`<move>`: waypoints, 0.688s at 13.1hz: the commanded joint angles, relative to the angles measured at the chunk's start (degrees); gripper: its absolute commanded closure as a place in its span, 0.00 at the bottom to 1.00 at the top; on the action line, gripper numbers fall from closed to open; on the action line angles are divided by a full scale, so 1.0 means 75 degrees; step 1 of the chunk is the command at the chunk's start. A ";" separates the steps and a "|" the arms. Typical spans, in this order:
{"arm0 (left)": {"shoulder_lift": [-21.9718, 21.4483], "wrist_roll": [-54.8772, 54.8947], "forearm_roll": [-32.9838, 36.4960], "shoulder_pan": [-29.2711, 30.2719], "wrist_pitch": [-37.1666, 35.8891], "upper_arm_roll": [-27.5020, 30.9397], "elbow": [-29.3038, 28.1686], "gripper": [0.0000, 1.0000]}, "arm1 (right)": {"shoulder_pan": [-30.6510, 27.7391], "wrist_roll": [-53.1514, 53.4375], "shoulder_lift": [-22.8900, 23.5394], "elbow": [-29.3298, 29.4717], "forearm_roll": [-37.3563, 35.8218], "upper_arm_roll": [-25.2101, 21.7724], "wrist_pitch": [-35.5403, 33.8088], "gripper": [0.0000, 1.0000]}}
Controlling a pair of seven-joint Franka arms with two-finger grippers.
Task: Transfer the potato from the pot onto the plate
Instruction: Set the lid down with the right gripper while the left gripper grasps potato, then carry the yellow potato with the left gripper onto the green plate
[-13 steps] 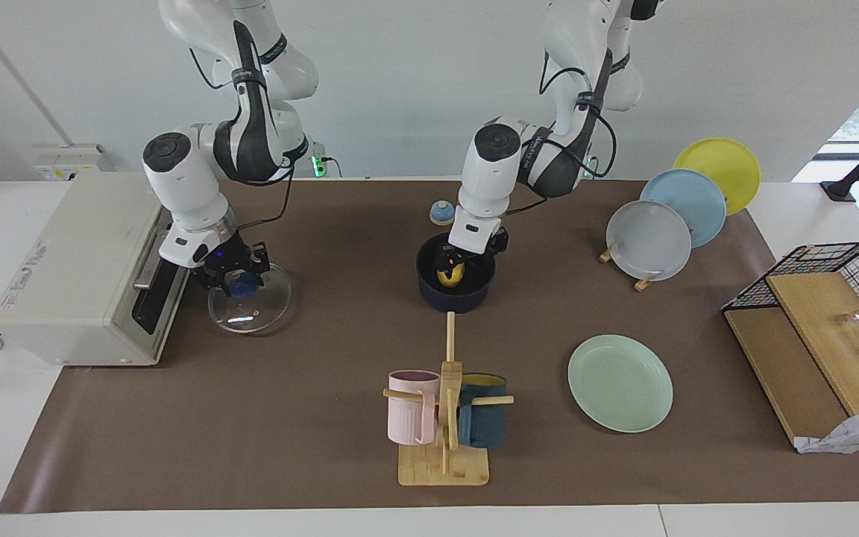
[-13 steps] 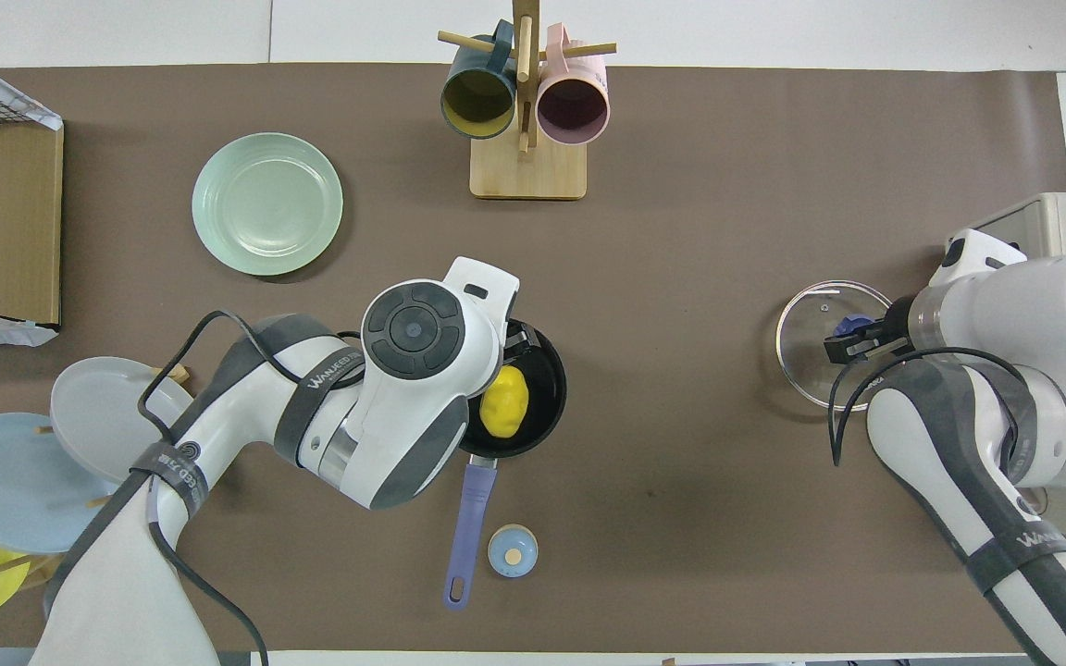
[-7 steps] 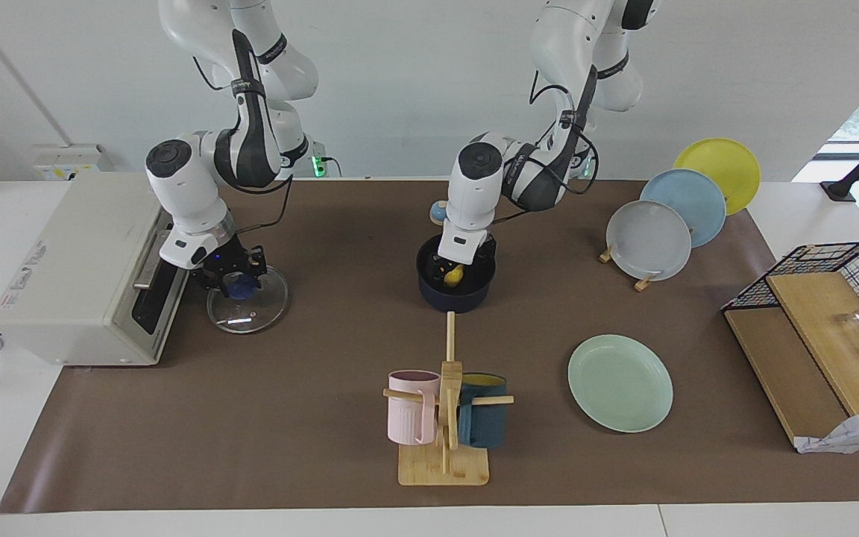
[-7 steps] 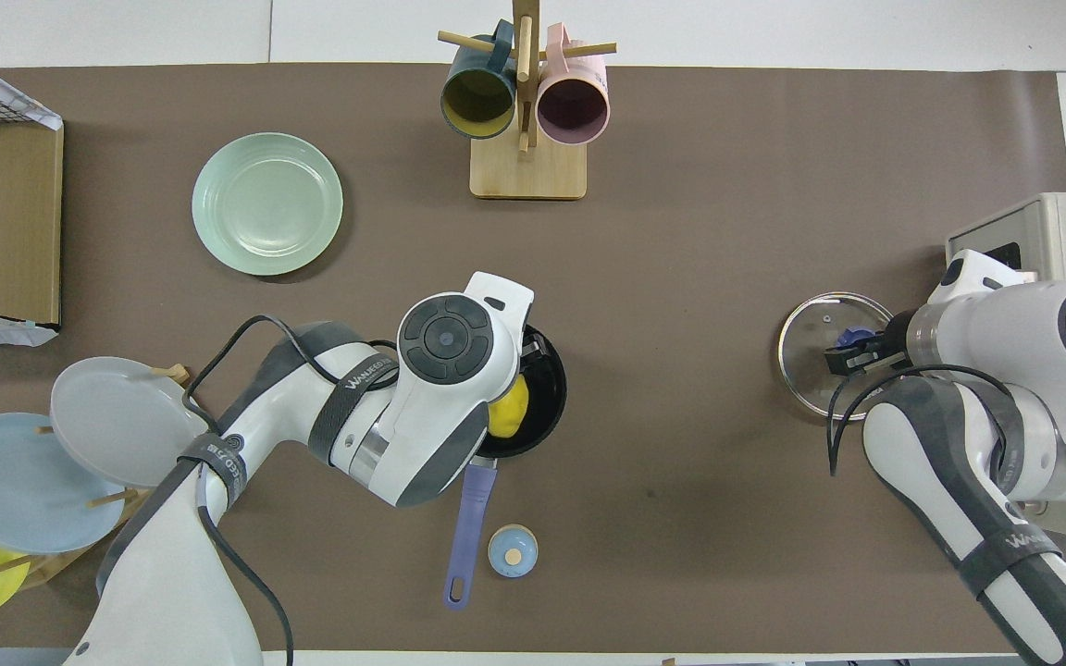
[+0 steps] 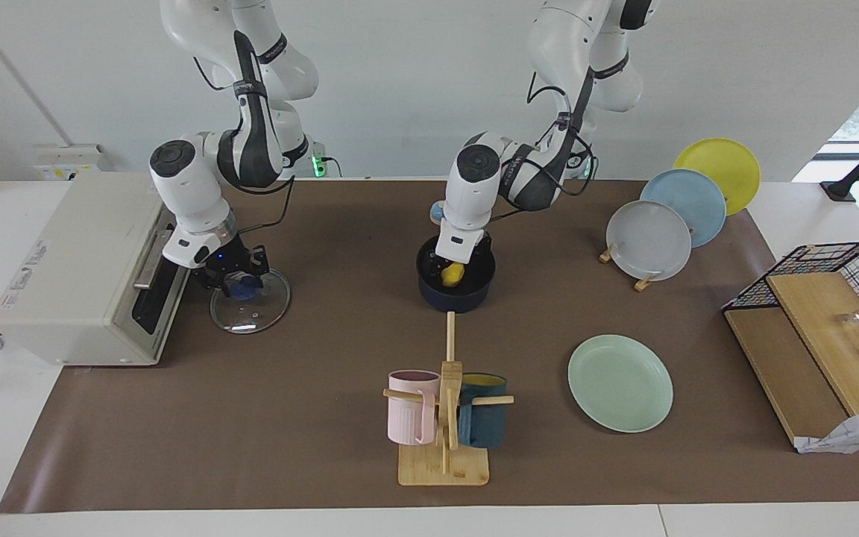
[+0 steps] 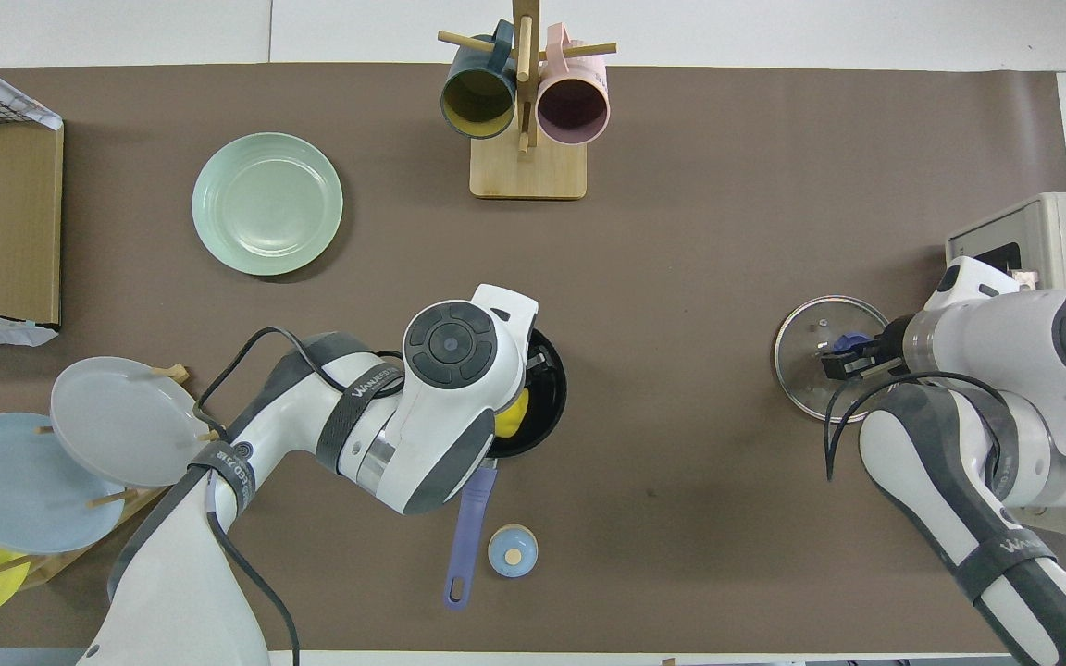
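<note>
Readable only in the overhead view: "WANUEED" in white capitals on the dark band around the left arm [image 6: 362, 387] above the pot (last letters less sure). Same word on the band of the right arm [image 6: 1014, 549], low at the view's right. Lettering on the toaster oven [image 5: 75, 265] too faint to read.

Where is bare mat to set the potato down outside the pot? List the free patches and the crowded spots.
Free: the wide strip between the pot and the glass lid; the stretch between the mug stand and the plate. Crowded: around the pot, where the left gripper reaches onto the potato; by the plate rack; at the lid under the right gripper.
</note>
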 commanded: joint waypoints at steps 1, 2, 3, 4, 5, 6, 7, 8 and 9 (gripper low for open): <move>-0.0196 -0.0050 -0.0164 -0.0145 -0.0090 0.0124 -0.0216 0.11 | -0.0118 -0.0176 -0.0148 0.0052 0.0173 0.0090 -0.0059 0.00; -0.0196 -0.0027 -0.0176 -0.0145 -0.0114 0.0124 -0.0205 0.36 | -0.0106 -0.0176 -0.0101 0.0356 0.0173 0.0090 -0.0408 0.00; -0.0184 -0.0027 -0.0176 -0.0122 -0.0125 0.0124 -0.0193 0.68 | -0.0071 -0.0141 -0.0089 0.0742 0.0173 0.0090 -0.0817 0.00; -0.0196 -0.0004 -0.0176 -0.0098 -0.0218 0.0124 -0.0181 0.95 | -0.0036 -0.0106 -0.0089 0.1059 0.0173 0.0090 -0.1123 0.00; -0.0184 0.0020 -0.0176 -0.0086 -0.0254 0.0124 -0.0158 1.00 | -0.0012 -0.0036 -0.0089 0.1422 0.0173 0.0113 -0.1521 0.00; -0.0184 0.0009 -0.0176 -0.0075 -0.0266 0.0124 -0.0134 1.00 | 0.0115 0.0139 -0.0100 0.1936 0.0173 0.0113 -0.2174 0.00; -0.0173 0.0008 -0.0176 -0.0063 -0.0278 0.0124 -0.0099 1.00 | 0.0268 0.0500 -0.0100 0.2649 0.0173 0.0113 -0.3074 0.00; -0.0172 0.0008 -0.0176 -0.0040 -0.0289 0.0124 -0.0053 1.00 | 0.0374 0.0956 -0.0089 0.3224 0.0161 0.0113 -0.3756 0.00; -0.0184 0.0008 -0.0188 -0.0016 -0.0406 0.0136 0.0064 1.00 | 0.0560 0.1413 -0.0112 0.3601 0.0161 0.0113 -0.4192 0.00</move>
